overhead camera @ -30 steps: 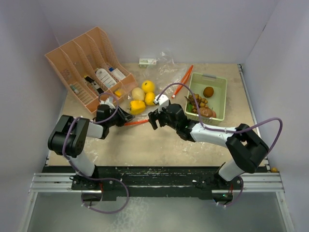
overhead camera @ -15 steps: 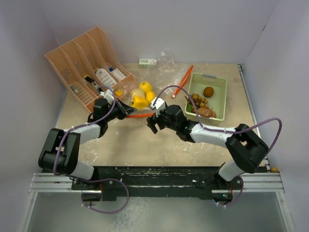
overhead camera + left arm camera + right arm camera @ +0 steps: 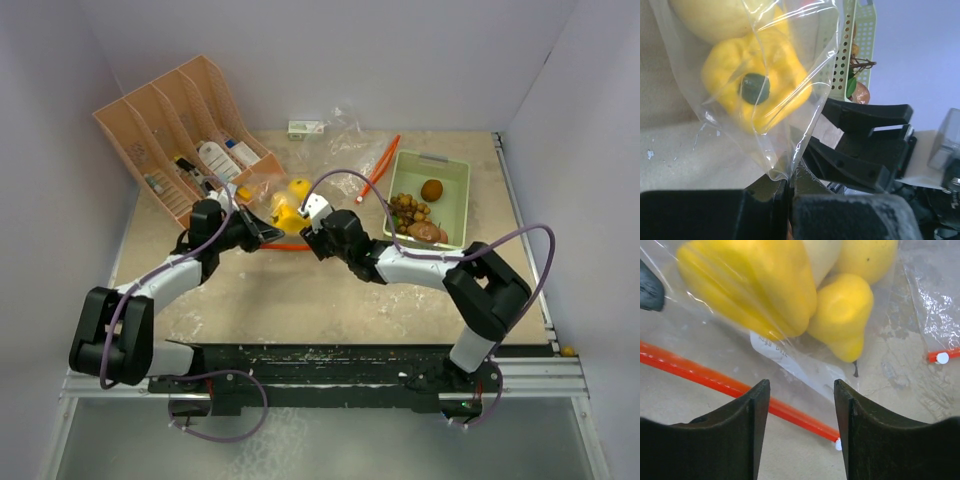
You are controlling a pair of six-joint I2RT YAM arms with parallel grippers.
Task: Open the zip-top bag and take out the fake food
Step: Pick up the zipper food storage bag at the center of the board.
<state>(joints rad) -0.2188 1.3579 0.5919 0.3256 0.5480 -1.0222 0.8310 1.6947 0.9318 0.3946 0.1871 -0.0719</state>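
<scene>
The fake food (image 3: 298, 187), glossy yellow peppers and lemons, sits inside the zip-top bag (image 3: 278, 212), which lies toward the far middle of the tabletop (image 3: 300, 300), between the rack (image 3: 180, 130) on the left and the green bin (image 3: 445, 160) on the right. The bin holds brown, nut-like pieces. A separate orange strip lies on the table under the bag's near edge.

The left hand (image 3: 790, 192) is closed on a fold of the clear film at the bag's left near corner; its wrist view shows the plastic pinched between the fingers. The right hand (image 3: 801, 390) hangs just over the strip with its fingers apart, gripping nothing.

The step in hand looks like opening the bag: one side is anchored and the other hand is lining up on the seal. Whether the zip is already parted cannot be told. The next move probably calls for the right hand to move over to the left hand and close on the raised film of the bag's mouth. It would then pull away from the left hand, without squeezing the yellow pieces behind.
</scene>
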